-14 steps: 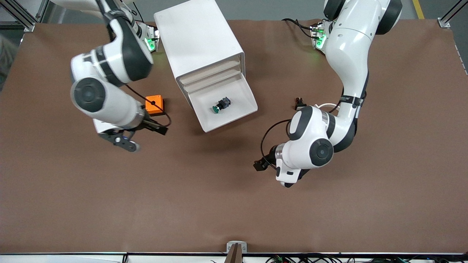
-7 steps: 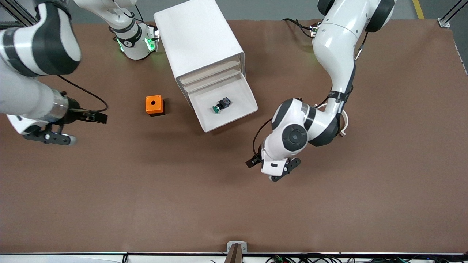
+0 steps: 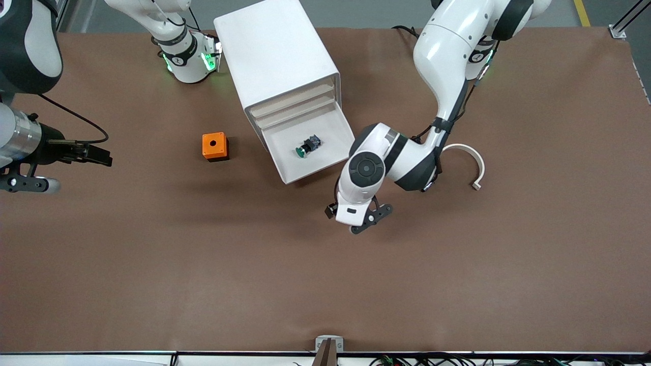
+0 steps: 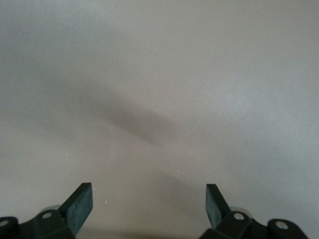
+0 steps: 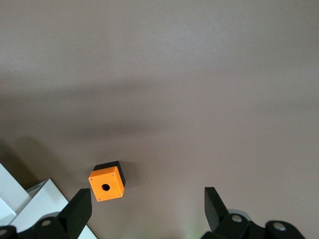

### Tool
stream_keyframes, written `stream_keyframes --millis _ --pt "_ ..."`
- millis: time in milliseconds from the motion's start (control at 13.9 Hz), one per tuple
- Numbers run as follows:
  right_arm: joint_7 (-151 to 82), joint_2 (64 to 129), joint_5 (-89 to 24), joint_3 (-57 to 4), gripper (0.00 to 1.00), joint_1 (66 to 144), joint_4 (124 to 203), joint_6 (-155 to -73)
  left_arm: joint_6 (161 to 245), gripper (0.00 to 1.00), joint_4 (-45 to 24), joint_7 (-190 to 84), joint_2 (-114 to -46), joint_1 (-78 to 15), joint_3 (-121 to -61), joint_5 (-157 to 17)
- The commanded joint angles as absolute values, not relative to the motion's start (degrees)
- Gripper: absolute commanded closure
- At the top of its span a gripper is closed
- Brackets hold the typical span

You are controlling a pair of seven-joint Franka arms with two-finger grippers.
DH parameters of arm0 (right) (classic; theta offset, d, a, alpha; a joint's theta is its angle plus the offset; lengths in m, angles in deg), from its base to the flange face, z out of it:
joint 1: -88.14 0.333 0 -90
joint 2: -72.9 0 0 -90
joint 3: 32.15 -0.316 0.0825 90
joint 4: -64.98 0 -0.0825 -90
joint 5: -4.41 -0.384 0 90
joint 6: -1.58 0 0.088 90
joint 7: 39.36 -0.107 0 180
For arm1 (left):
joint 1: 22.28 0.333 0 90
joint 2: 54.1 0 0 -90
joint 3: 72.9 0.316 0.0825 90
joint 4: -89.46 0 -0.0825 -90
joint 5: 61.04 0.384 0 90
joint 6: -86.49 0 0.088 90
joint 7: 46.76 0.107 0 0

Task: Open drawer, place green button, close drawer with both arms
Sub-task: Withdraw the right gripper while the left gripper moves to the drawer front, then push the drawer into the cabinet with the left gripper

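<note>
From the front camera I am seeing the white drawer cabinet [image 3: 277, 53] standing near the arm bases, with its lowest drawer [image 3: 311, 147] pulled open toward the camera. The button [image 3: 307, 146] is lying on its side inside that drawer, its green cap pointing to about seven o'clock and its black-and-blue body to one o'clock. The orange box with a hole [image 3: 214, 146] is sitting on the table [image 3: 254, 274] beside the drawer, toward the right arm's end. A white curved band [image 3: 470, 163] is lying toward the left arm's end. The left gripper [image 3: 362, 221] is hanging over bare table just off the drawer's front corner, at about five o'clock from the button. The right gripper [image 3: 30, 183] is hanging over the table edge at the right arm's end, well apart from the orange box, at about nine o'clock from it.

Through the left wrist camera I am looking at plain table surface, and the left gripper [image 4: 149, 209] is showing its fingers [image 4: 79, 205] spread wide with nothing between them.

Through the right wrist camera the right gripper [image 5: 148, 209] is likewise showing wide, empty fingers [image 5: 215, 205]; the orange box [image 5: 106, 180] is sitting below, with a corner of the white cabinet [image 5: 30, 201] beside it.
</note>
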State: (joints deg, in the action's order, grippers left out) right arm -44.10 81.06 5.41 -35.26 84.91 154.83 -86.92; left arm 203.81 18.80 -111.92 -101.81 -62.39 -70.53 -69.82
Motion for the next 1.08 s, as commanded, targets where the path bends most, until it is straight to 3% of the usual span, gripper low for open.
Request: stream_keyframes --millis 0,431,647,1006 --pt "-44.2 79.9 6.1 -36.9 0.00 84.1 155.5 -86.4 204.6 0.00 16.7 -112.9 -100.4 -64.6 -70.1 -68.4" --pt "-43.9 80.5 5.8 -37.0 0.00 85.2 152.4 -86.1 204.6 0.00 15.0 -114.4 -100.6 -68.6 -70.1 -68.4" --pt "-44.0 80.8 5.4 -36.8 0.00 85.3 148.5 -82.8 204.6 0.00 13.2 -114.4 -100.9 -70.5 -70.1 -68.4" --pt "-44.4 80.6 2.9 -36.7 0.00 85.1 148.6 -78.1 204.1 0.00 10.8 -114.5 -100.2 -71.8 -72.0 -68.8"
